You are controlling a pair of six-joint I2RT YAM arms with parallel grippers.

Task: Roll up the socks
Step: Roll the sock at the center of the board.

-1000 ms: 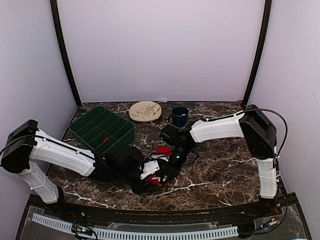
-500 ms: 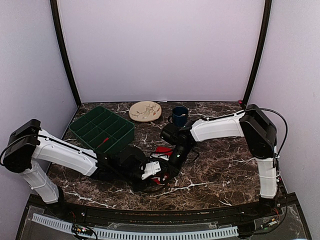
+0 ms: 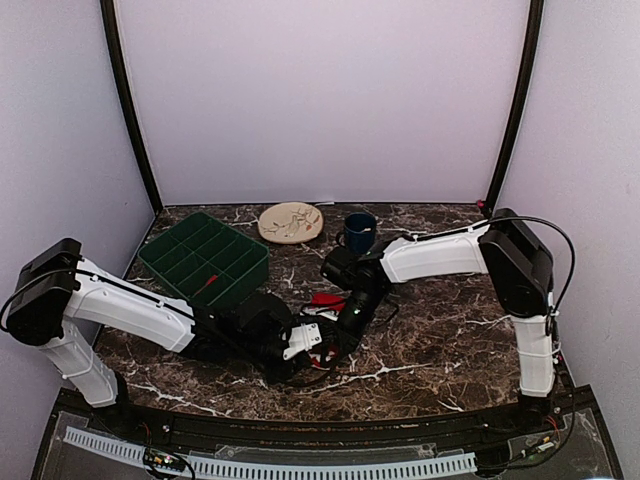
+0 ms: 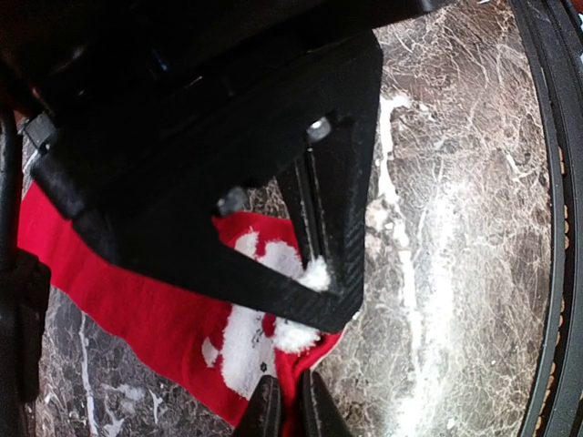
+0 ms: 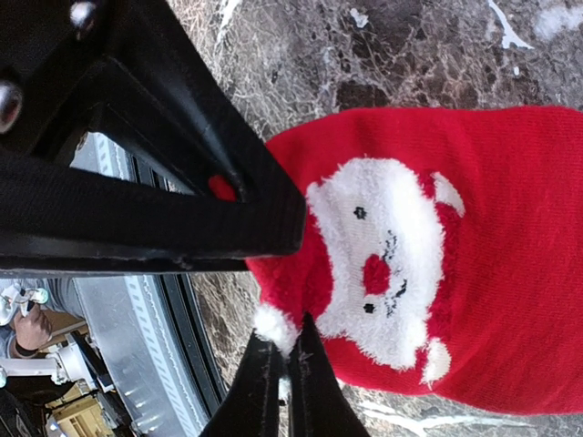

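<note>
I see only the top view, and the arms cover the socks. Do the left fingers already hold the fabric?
Observer: Yes. The left fingers stand almost together, with the red sock edge pinched between them.
Operator: And the other arm?
Observer: The right fingers are shut on the hem, beside a white pompom.
Operator: Is the sock rolled?
Observer: Not yet. It lies unrolled on the marble table, a Santa face showing.
</note>
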